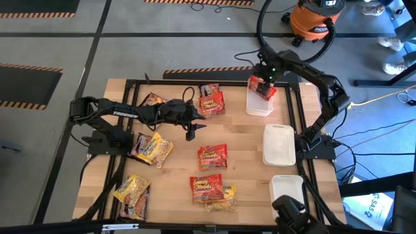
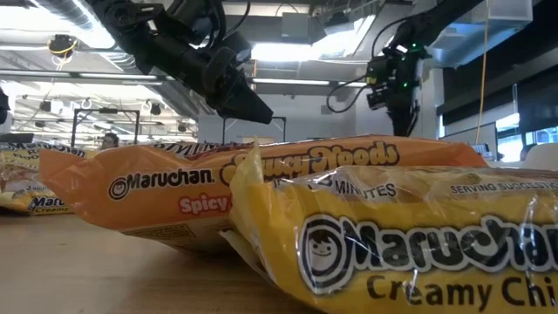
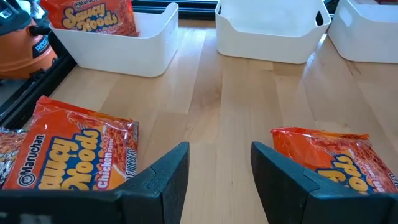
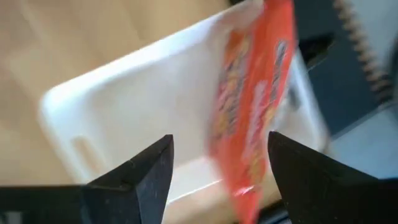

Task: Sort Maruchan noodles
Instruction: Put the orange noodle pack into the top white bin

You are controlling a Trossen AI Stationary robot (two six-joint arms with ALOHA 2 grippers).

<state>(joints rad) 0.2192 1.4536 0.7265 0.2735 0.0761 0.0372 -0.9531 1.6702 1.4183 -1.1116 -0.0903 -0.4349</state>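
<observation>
Maruchan noodles lie scattered on the wooden table: red packets (image 1: pixel 211 103) (image 1: pixel 212 156) (image 1: pixel 207 187), yellow ones (image 1: pixel 155 148) (image 1: pixel 132 192) and a dark one (image 1: pixel 153 101). One more red packet (image 4: pixel 255 118) stands on its edge inside the far white tray (image 1: pixel 259 105), leaning on the tray's wall. My right gripper (image 4: pixel 219 140) hangs open above that tray, pointing down, with the packet between its fingers. My left gripper (image 3: pixel 221 174) is open over bare wood, with a red packet (image 3: pixel 68 155) on one side of it and another (image 3: pixel 336 155) on the other.
Two more white trays (image 1: pixel 279 144) (image 1: pixel 287 188) stand along the table's right edge, nearer than the far one. A black frame (image 1: pixel 195 82) rims the table. Bare wood lies between the packets and the trays. An orange vacuum (image 1: pixel 315 19) stands on the floor beyond.
</observation>
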